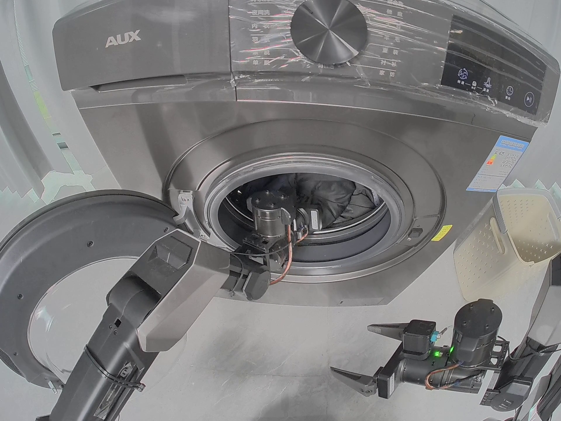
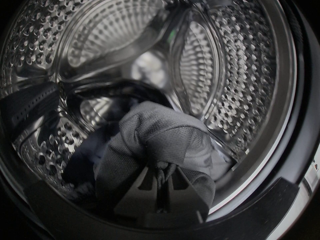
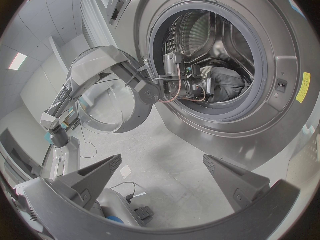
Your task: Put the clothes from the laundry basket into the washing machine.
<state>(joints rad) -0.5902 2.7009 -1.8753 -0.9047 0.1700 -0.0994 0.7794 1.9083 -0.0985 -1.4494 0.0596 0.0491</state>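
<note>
A grey front-loading washing machine [image 1: 175,124] stands with its door [image 1: 64,264] swung open to the left. My left arm is inside the steel drum [image 2: 233,67]. There my left gripper [image 2: 162,184] is shut on a dark grey garment [image 2: 160,134], a fold of it pinched between the fingers. The same garment [image 1: 333,197] lies bunched at the drum's bottom, seen through the porthole, as also in the right wrist view [image 3: 226,84]. My right gripper [image 1: 350,349] hangs open and holding nothing, low above the floor in front of the machine's right side. The cream laundry basket [image 1: 514,241] stands at the right.
The open round door takes up the space on the left beside my left arm. Bare grey floor [image 3: 160,157] lies in front of the machine. The basket leans close to the machine's right corner.
</note>
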